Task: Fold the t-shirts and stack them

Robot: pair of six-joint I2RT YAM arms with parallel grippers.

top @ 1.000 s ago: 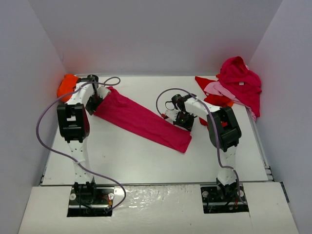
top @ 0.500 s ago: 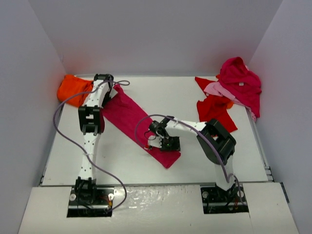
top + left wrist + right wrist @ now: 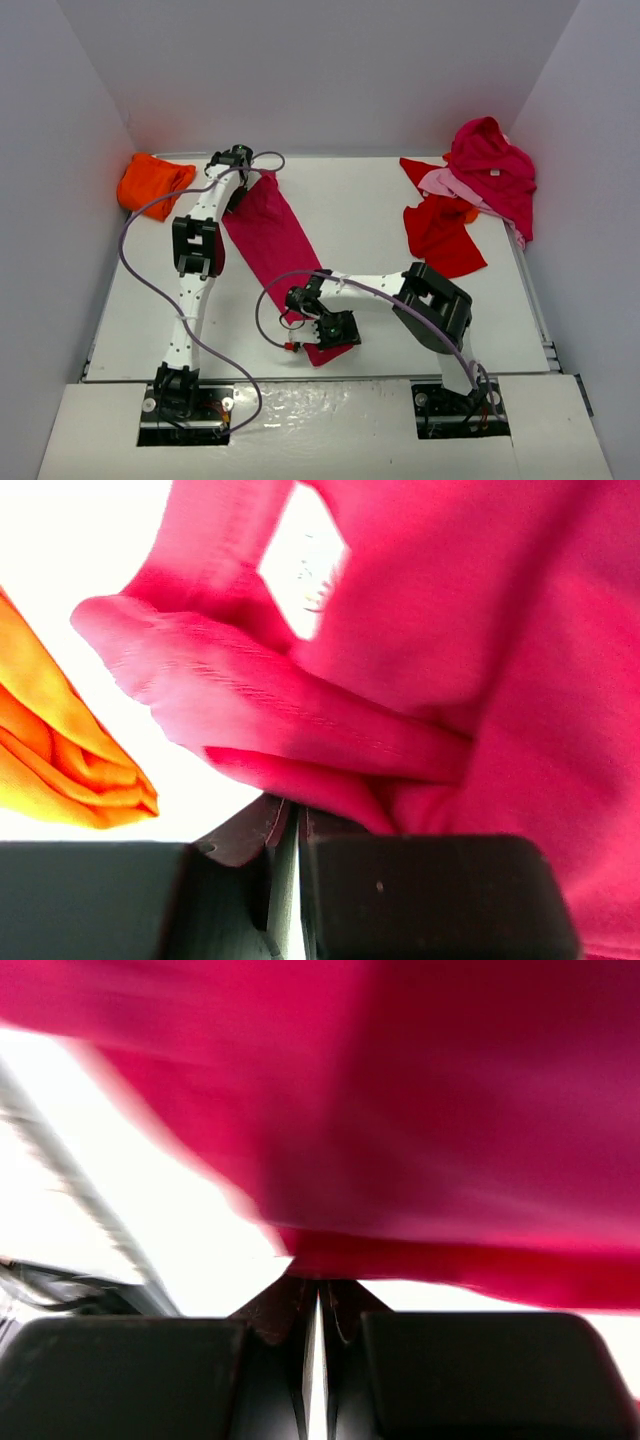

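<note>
A crimson t-shirt (image 3: 272, 235) is being held as one long, narrow strip between the two arms. Its far end is being pinched by the left gripper (image 3: 286, 818), whose jaws are being pressed fully together on a bunched fold of cloth. Its near end is being clamped at the hem by the right gripper (image 3: 318, 1282), which is likewise closed with no gap showing. The cloth in the right wrist view is being smeared by blur, so the exact hem cannot be told.

From the right gripper, the garment is running away and to the left, straight toward the left gripper. The long axis is thus being set by the line between the two grips. The middle of the strip appears to be lying on the surface (image 3: 360, 205), though whether it is being lifted slightly cannot be told.

An orange t-shirt (image 3: 150, 182) is lying just outside the left gripper, apart from the crimson one. A heap of t-shirts (image 3: 490, 170) is waiting well away on the right gripper's outer side.

The step in hand is being judged as positioning before a fold. Any fold end to end would be made along that axis, so both grips would need moving together to avoid twisting the strip.
</note>
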